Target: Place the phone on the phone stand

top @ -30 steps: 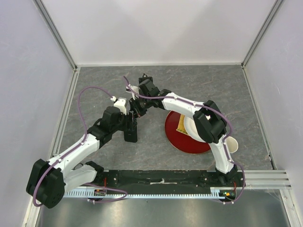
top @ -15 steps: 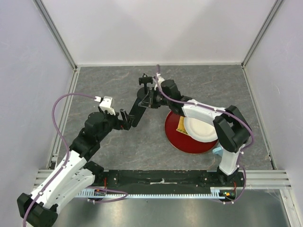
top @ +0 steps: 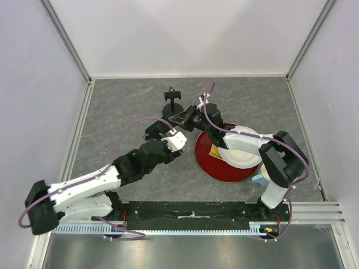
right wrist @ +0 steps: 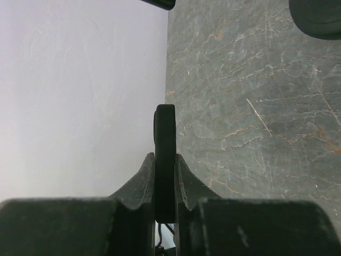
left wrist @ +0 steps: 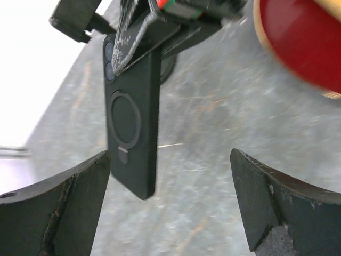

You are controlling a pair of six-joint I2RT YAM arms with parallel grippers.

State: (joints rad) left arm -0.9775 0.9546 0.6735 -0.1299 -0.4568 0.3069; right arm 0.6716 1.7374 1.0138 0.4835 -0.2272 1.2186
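Observation:
The phone [left wrist: 133,117] is a black slab with a ring on its back. It hangs off the table, gripped at its top end by my right gripper [top: 180,117]. In the right wrist view it stands edge-on [right wrist: 164,122] between the shut fingers of the right gripper [right wrist: 164,157]. The phone stand [top: 172,96] is just behind, and its disc base [right wrist: 317,16] lies beneath its holder. My left gripper [left wrist: 170,213] is open and empty, a little short of the phone's lower end. In the top view it [top: 157,130] is in front of the phone.
A red plate [top: 210,165] carrying a white plate [top: 241,154] and a yellow packet [top: 215,150] lies right of the grippers. A pale cup [top: 261,179] stands by the right arm's base. White walls enclose the grey table.
The right gripper has carried the phone right and back toward the stand. The left arm has let go, swung in from the left and turned, its open gripper following the phone.

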